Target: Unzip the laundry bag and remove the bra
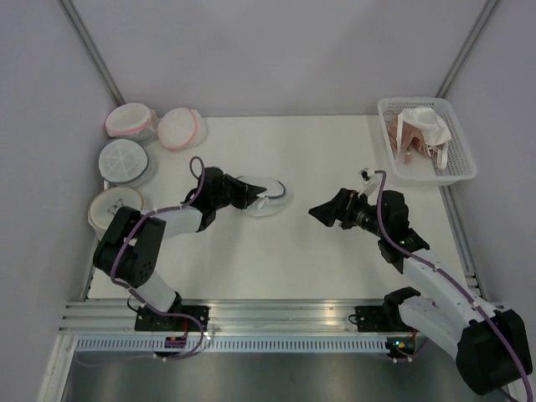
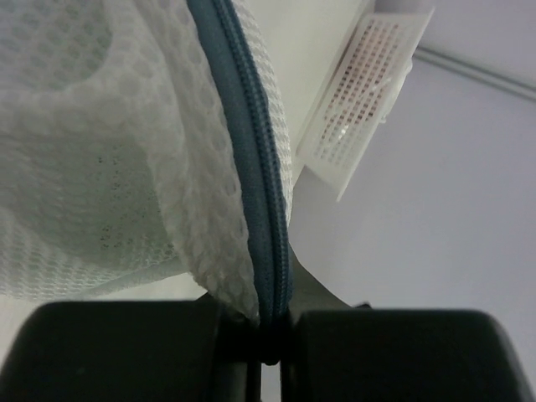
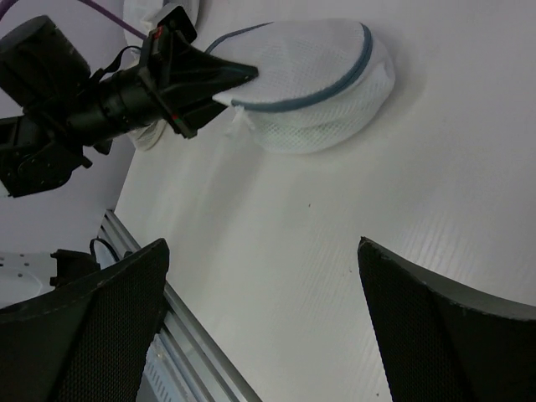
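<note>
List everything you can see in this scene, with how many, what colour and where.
laundry bag: one, white mesh with a grey-blue zip rim, left of the table's centre
pink-rimmed round bags: two, white with pink rims, far left corner, the second at
light-blue round bag: one, left edge, just nearer than the pink pair
pale-rimmed round bag: one, whitish, left edge, partly behind the left arm
basket: one, white, perforated, far right corner
garments: count unclear, white and pinkish-beige, heaped in the basket
table: one, white
left end effector: black, shut on the laundry bag's rim
right end effector: black, open, right of the laundry bag, holding nothing
</note>
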